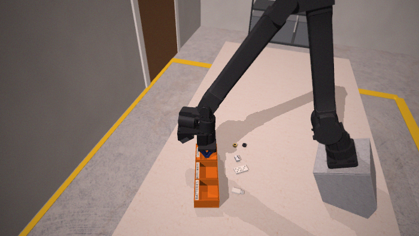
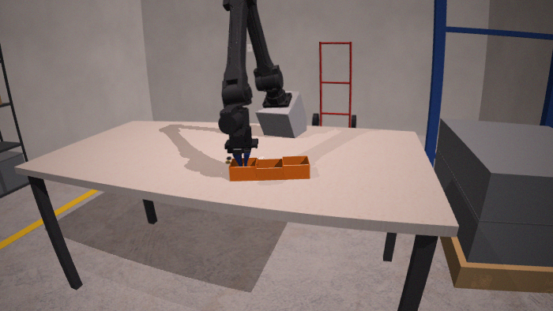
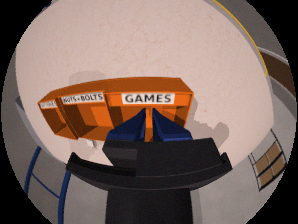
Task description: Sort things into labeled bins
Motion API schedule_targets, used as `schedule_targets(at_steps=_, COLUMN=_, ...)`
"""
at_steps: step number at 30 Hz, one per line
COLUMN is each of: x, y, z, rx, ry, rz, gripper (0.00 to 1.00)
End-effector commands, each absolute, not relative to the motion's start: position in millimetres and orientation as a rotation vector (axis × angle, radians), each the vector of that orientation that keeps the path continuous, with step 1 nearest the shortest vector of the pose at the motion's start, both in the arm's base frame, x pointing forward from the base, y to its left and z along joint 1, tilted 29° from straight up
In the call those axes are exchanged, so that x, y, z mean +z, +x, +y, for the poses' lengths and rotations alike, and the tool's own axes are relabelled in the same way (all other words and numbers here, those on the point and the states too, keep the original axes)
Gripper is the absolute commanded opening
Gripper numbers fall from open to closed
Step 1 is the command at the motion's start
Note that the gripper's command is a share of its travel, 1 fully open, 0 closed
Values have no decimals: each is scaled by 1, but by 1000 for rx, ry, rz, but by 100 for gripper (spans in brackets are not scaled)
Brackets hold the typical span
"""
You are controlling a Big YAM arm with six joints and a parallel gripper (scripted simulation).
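The gripper (image 1: 208, 153) points straight down with its blue fingertips dipped below the rim of the end compartment of the orange bin row (image 1: 206, 205). In the wrist view that compartment's label (image 3: 149, 98) reads GAMES. The jaws stand narrow, almost together, with only a thin slit between the fingers. Orange bin wall shows through the slit, and nothing can be seen pinched there. The fingers do not visibly touch the bin walls, though the views are too coarse to be sure.

The three bins sit end to end, parallel to the bench's long edge opposite the arm's grey pedestal (image 1: 344, 185) and nearer that edge than the pedestal's. The middle label reads NUTS+BOLTS. The third, farthest from the gripper, appears to read BATTERIES in the top view.

The loose things lie on the bench (image 1: 284, 90) just beside the bins on the pedestal side:
- a gold nut (image 1: 234, 145) and a black nut (image 1: 244, 145), close together
- a small white tile (image 1: 237, 157)
- a white domino (image 1: 240, 169)
- a pale cylinder (image 1: 237, 190) lying beside the third bin
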State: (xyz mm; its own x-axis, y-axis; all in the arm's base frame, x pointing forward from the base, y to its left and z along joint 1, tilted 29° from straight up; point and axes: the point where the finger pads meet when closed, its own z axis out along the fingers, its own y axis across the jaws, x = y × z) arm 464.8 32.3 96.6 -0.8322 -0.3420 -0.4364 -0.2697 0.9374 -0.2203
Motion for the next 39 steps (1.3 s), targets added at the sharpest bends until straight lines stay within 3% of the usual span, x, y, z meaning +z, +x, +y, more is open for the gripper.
schedule_targets(at_steps=1, x=112, y=473, z=35, rx=-202, ry=-435, rz=2572, gripper=9)
schedule_targets(at_steps=39, x=125, y=462, z=40, rx=-197, ry=-437, rz=2571, gripper=9)
